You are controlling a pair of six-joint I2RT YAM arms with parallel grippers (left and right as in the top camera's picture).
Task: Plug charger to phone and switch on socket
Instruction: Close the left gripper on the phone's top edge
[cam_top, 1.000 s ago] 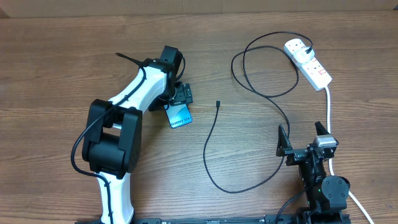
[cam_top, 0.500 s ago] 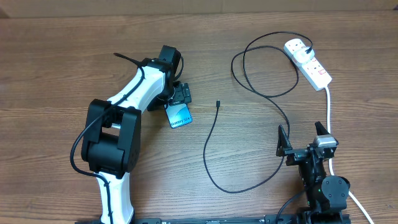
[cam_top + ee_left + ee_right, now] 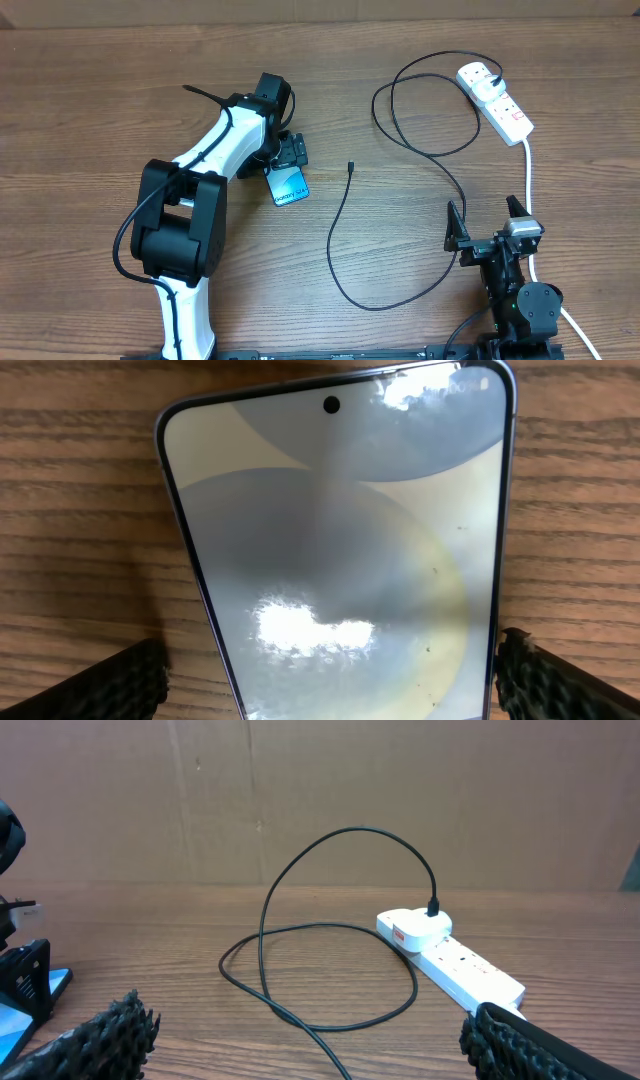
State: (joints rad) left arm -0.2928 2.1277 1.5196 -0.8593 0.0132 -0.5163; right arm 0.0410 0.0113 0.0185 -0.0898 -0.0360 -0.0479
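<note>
Left gripper (image 3: 335, 682) spread wide, phone (image 3: 340, 510) lying between its jaws

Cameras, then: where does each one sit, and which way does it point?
Overhead: fixed above the table, facing straight down; shows both arms, left pincer over the phone, right pincer open.
Left wrist: on the left arm, facing down at the phone; its fingers in the bottom corners.
Right wrist: on the right arm, facing low across the table at socket and charger; fingers in bottom corners.
Shared: overhead and right wrist both show socket and charger.
</note>
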